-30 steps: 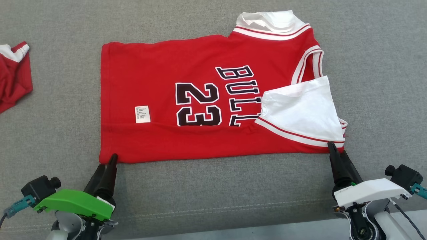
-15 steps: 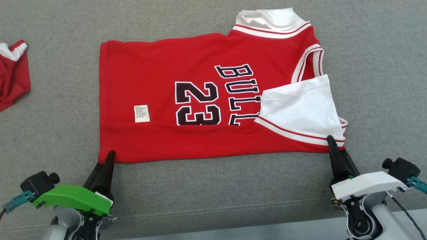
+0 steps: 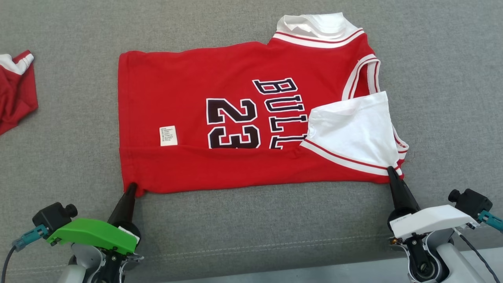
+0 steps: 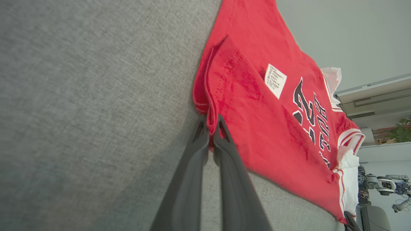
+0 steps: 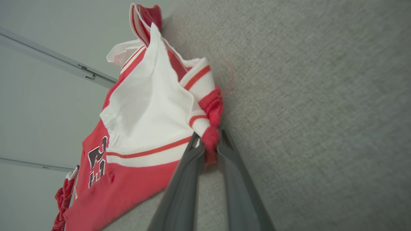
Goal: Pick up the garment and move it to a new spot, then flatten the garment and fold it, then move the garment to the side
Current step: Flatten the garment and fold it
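Note:
The garment (image 3: pixel 188 102) is a red jersey with black "BULLS 23" lettering and white trim, lying partly folded on the grey surface, its near long edge turned over. My left gripper (image 3: pixel 132 188) is shut on the garment's near left corner (image 4: pixel 210 123), which bunches between the fingers. At the near right corner my right gripper (image 3: pixel 390 171) is closing on the garment (image 5: pixel 210 141), pinching red hem and white striped trim. A white inner panel (image 3: pixel 353 125) is folded over on the right.
A second red and white cloth (image 3: pixel 15 94) lies crumpled at the far left edge. The grey fabric surface (image 3: pixel 251 228) has a seam near its front edge, with a pale floor strip (image 3: pixel 314 275) beyond it.
My left gripper has gone from open to shut, and my right from open to nearly shut, on the garment's near corners. The left corner is drawn slightly toward me and puckered.

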Tool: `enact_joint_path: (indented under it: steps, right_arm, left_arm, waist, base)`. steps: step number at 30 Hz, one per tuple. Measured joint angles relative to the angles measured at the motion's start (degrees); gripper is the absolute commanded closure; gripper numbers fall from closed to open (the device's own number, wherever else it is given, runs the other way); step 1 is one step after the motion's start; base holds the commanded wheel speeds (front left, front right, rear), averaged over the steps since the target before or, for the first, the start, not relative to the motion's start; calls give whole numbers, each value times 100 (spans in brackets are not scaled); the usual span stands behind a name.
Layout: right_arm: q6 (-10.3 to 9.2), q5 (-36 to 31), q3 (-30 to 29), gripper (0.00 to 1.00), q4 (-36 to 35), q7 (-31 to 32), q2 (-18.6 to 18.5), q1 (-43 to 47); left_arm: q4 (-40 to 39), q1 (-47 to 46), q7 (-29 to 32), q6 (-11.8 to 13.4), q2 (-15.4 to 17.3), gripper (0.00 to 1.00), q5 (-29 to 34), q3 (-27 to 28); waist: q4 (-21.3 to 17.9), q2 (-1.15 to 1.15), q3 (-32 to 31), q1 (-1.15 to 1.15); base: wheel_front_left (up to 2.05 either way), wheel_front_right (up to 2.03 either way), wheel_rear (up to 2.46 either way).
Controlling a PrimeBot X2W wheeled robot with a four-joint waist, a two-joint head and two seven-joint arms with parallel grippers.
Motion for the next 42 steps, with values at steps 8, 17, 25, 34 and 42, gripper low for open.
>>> enact_joint_path:
  steps: [8, 17, 25, 34, 42]
  right_arm:
    - [81, 97, -188, 100, -30, -2, -31, 85]
    - [131, 259, -374, 100, -263, -9, -55, 714]
    - [137, 392, -503, 100, -432, -9, -53, 1151]
    - [137, 391, -499, 100, -615, -24, -21, 1323]
    - [136, 369, -513, 0, -737, -25, 2, 1345]
  left_arm:
    - [30, 24, -89, -52, -74, 100, -51, -36]
    - [-56, 541, -253, -100, -73, 100, -85, 11]
    - [-202, 961, -271, -101, -75, 100, -85, -29]
    - [-370, 1078, -339, -101, -56, 100, -84, -5]
    - [-444, 1096, -328, -91, 16, 71, -80, -10]
  waist:
    - [36, 0, -194, 0]
    - [131, 0, -381, 0]
    - [155, 0, -405, 0]
    - [125, 0, -311, 0]
    - [72, 0, -228, 0]
  base:
    - [0, 0, 0]
    - [0, 0, 0]
    - [0, 0, 0]
    - [0, 0, 0]
    - [0, 0, 0]
